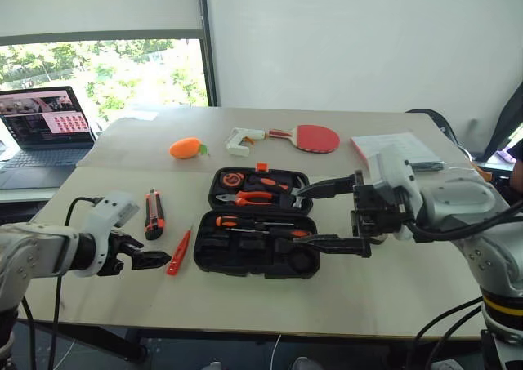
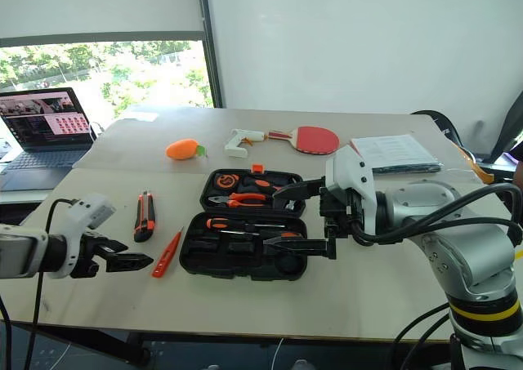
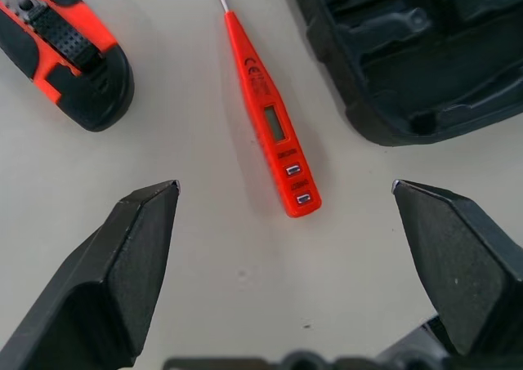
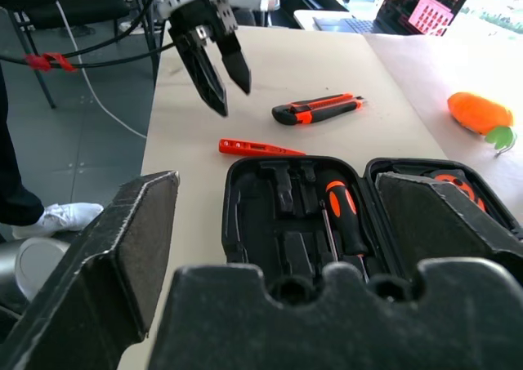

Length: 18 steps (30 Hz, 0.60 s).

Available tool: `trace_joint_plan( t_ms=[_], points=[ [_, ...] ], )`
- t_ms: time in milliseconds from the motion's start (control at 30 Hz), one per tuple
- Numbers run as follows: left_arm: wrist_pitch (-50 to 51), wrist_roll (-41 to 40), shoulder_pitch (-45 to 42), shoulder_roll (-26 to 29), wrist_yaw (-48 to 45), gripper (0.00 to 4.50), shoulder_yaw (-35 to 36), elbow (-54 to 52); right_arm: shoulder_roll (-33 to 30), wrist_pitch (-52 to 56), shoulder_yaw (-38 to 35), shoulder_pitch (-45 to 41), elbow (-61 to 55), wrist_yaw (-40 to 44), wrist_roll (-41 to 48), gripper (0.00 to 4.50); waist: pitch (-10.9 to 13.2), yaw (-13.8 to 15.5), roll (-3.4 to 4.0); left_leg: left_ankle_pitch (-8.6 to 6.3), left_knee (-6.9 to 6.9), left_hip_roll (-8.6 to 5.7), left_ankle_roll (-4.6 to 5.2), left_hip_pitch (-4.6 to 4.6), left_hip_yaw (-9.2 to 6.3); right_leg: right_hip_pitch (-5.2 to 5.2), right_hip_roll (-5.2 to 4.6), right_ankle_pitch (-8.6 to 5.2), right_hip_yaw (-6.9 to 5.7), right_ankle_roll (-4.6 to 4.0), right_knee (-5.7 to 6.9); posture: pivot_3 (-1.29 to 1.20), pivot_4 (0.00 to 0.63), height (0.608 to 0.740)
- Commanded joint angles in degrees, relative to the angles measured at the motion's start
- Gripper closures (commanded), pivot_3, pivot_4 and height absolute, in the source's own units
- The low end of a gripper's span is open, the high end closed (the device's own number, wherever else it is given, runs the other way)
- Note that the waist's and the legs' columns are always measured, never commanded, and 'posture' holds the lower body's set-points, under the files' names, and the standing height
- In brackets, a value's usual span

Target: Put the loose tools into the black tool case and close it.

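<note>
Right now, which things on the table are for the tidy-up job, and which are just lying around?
For the job:
black tool case, open
utility knife, loose on the table
slim orange-red tool, loose beside the case
screwdrivers, already in the case

Just lying about:
red paddle
white glue gun
orange toy
laptop
papers

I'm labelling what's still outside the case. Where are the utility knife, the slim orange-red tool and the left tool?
utility knife [image 1: 154,214], left eye view, mid-handle.
slim orange-red tool [image 3: 270,118], left wrist view, mid-body.
left tool [image 1: 155,260], left eye view, between fingertips.
</note>
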Motion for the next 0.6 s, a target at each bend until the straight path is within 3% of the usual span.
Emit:
trace_joint_plan(
  t_ms=[33,300,600],
  points=[
    [0.2,-0.4,-3.5,-2.4,5.2,0.0,-4.7,3.1,-0.7,0.3,-2.4,0.8,-3.0,-2.7,2.2,0.01,0.0,0.3,-0.02,0.01,0.01,-0.02,-0.01,-0.01,0.01,0.0,0.0,0.0,0.0,0.0,-0.01,0.0,0.15,0.74],
    [0.2,2.2,-9.1,-7.0,11.8,0.0,-10.9,11.3,-0.8,-0.6,-3.0,2.1,-4.9,-8.3,2.1,0.01,0.0,0.3,-0.04,0.01,0.0,-0.02,-0.01,-0.05,0.01,-0.05,0.0,0.0,0.01,0.0,-0.02,0.0,0.15,0.74],
    [0.2,3.1,-14.1,-10.4,10.8,0.0,-17.8,18.7,-0.5,0.3,-4.3,4.6,-9.4,-13.7,6.3,0.01,0.0,0.8,-0.04,0.04,0.02,-0.07,-0.04,0.0,-0.01,0.05,-0.02,0.0,-0.01,0.01,0.0,0.0,0.15,0.74]
  ],
)
